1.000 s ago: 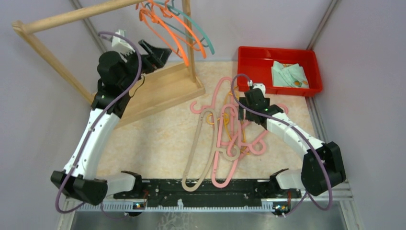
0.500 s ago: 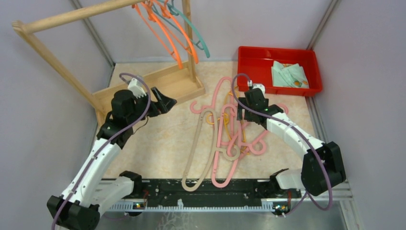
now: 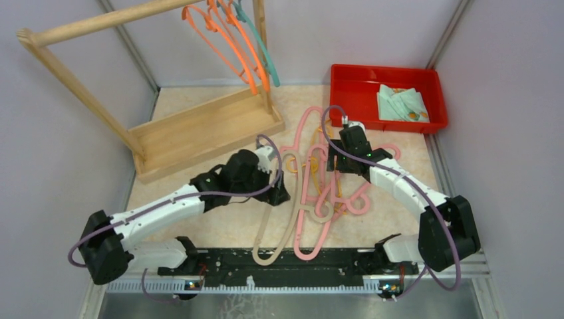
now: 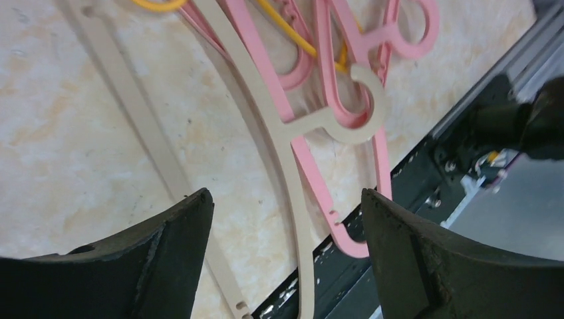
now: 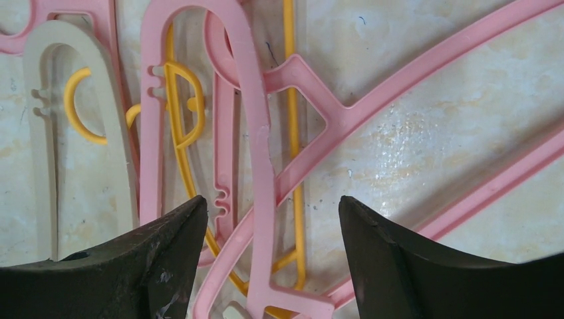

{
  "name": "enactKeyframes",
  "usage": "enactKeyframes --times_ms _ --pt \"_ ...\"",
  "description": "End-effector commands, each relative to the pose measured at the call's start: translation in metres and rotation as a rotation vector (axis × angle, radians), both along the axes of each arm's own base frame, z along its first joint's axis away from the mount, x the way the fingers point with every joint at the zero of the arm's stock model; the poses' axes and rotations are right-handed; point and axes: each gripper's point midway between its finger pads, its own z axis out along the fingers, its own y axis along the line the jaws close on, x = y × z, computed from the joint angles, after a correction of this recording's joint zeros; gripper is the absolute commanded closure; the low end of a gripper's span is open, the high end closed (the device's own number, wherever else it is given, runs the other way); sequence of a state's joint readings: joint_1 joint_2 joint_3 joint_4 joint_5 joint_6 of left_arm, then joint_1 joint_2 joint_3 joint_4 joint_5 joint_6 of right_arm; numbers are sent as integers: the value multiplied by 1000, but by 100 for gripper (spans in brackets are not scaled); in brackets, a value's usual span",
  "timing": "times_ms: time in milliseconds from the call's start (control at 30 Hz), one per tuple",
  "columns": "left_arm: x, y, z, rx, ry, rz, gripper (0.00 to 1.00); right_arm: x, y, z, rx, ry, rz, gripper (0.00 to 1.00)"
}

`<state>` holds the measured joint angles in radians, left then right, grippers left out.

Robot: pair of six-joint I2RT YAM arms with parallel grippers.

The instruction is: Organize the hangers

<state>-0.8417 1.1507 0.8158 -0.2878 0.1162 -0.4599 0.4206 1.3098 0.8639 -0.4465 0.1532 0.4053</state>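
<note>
A tangle of hangers lies mid-table: several pink ones, a beige one and a yellow one underneath. Orange hangers and a teal one hang on the wooden rack's pole. My left gripper is open and empty, still well above the beige hanger, its jaws not yet around the beige bar. My right gripper is open and empty, just above the pile, over a pink hanger and the yellow one.
The wooden rack stands at the back left, its pole slanting across the top. A red tray holding a folded cloth sits at the back right. A black rail runs along the near edge.
My left arm has swung from the rack down and right to the hanger pile, staying open. The hung hangers have swung back toward the pole. My right arm has moved only slightly.
</note>
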Motion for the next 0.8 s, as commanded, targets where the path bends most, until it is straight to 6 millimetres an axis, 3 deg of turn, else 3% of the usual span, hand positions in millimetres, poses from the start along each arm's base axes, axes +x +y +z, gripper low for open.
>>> enactKeyframes --times_ms 0,433,567,767 --pt "-19 -20 -15 86 -74 -131 14 12 6 11 43 -47 -6 27" --pt "-60 -46 -97 226 -17 -226 22 13 3 13 33 -63 -11 27" --pt "-70 -54 -109 260 -23 -213 22 8 3 7 41 -56 -12 27" --pt "-69 -41 -125 325 -19 -111 24 1 3 2 53 -42 -5 28"
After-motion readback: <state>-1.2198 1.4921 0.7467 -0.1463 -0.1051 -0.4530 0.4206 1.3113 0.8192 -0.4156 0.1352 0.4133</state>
